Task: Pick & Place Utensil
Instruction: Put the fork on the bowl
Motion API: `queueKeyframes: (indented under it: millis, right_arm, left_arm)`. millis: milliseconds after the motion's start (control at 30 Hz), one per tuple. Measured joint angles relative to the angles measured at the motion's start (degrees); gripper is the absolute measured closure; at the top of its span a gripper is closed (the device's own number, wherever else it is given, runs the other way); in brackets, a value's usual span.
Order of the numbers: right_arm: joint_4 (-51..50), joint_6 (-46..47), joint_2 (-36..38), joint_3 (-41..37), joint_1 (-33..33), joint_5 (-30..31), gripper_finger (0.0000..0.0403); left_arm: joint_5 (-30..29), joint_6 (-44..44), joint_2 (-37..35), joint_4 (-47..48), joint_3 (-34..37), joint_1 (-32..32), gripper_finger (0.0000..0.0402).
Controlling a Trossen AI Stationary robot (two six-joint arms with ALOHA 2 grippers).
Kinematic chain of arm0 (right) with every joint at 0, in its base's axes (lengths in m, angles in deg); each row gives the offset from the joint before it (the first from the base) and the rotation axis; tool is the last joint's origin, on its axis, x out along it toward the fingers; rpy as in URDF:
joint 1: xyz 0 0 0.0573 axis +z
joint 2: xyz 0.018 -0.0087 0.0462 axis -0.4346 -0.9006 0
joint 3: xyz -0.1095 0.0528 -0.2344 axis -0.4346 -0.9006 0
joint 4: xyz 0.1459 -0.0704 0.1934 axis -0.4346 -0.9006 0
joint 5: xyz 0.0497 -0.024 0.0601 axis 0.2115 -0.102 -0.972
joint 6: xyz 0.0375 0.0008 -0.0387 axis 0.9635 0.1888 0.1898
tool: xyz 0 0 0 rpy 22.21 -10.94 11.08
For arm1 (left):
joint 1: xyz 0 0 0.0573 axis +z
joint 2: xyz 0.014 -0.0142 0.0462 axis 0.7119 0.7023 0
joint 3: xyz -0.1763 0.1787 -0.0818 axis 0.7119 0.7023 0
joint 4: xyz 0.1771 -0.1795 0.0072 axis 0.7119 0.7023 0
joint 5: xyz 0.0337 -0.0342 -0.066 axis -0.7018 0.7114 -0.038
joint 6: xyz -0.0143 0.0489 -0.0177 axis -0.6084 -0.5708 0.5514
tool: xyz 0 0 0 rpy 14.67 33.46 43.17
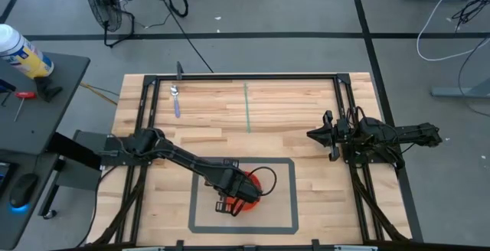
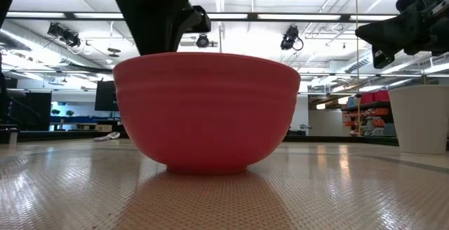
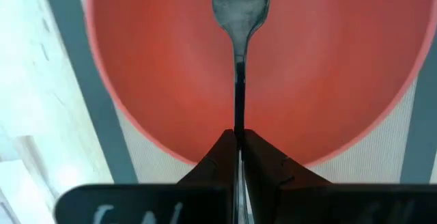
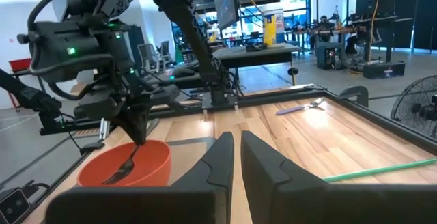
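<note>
— Now, where is the fork [image 3: 239,19]?

— Over the red bowl [image 1: 249,192], tines down inside it; the left gripper [image 3: 239,157] has its fingers clamped on the handle; the bowl sits within the grey taped rectangle [image 1: 289,161].

— And the other arm?

— The right gripper [image 1: 320,135] hovers at the table's [image 1: 306,98] right side, fingers together, holding nothing; a purple-handled spoon [image 1: 176,100] lies well apart near the far left corner.

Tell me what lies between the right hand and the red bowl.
Bare wood and one strip of the grey tape outline lie between the right hand and the red bowl, as the high view shows.
</note>
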Motion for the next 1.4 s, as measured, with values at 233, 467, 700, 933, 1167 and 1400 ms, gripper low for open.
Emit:
queueKeyframes:
  millis: [233, 467, 700, 933, 1167, 1400]
  right_arm:
    - [0.0, 0.0, 0.0, 0.0, 0.0, 0.0, 0.0368]
    - [0.0, 0.0, 0.0, 0.0, 0.0, 0.0, 0.0368]
    - [0.0, 0.0, 0.0, 0.0, 0.0, 0.0, 0.0368]
    - [0.0, 0.0, 0.0, 0.0, 0.0, 0.0, 0.0368]
    - [0.0, 0.0, 0.0, 0.0, 0.0, 0.0, 0.0368]
    - [0.0, 0.0, 0.0, 0.0, 0.0, 0.0, 0.0368]
  left_arm:
    - [0.1, -0.5, 0.3, -0.7, 0.0, 0.0, 0.0383]
    - [1.0, -0.5, 0.3, 0.3, 0.0, 0.0, 0.0383]
    - [1.0, -0.5, 0.3, -1.7, 0.0, 0.0, 0.0383]
    - [1.0, -0.5, 0.3, -0.8, 0.0, -0.2, 0.0383]
    - [1.1, -0.5, 0.6, -0.7, -0.1, -0.5, 0.0383]
    - [0.6, -1.3, 1.3, -0.6, 0.0, -0.5, 0.0383]
